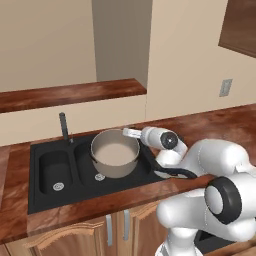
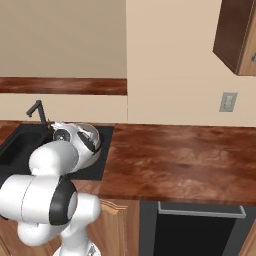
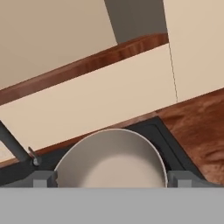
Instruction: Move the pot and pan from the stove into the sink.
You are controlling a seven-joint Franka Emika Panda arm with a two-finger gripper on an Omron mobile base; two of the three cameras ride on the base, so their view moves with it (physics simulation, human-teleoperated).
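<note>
Jaws stand spread, one dark fingertip [image 3: 43, 178] on each side of the pot [image 1: 115, 153], just outside its rim as the hand view shows it; whether they press on the rim or a handle cannot be told. From the left base view the pot sits in the sink's [image 1: 38, 202] right basin, its pale inside open to view, and beside the silver drain [image 1: 100, 177] of that basin. The left basin lies beside it with its own round drain [image 1: 58, 186]. A slim dark faucet [image 1: 63, 127] rises at the sink's back edge, just behind the divider between the basins and near the pot's rim. The white arm reaches over the sink's right edge toward the pot. Around the sink runs the reddish-brown wooden tabletop [image 2: 180, 160], and to its right a wall outlet [image 2: 228, 102] sits on the beige wall above it.
</note>
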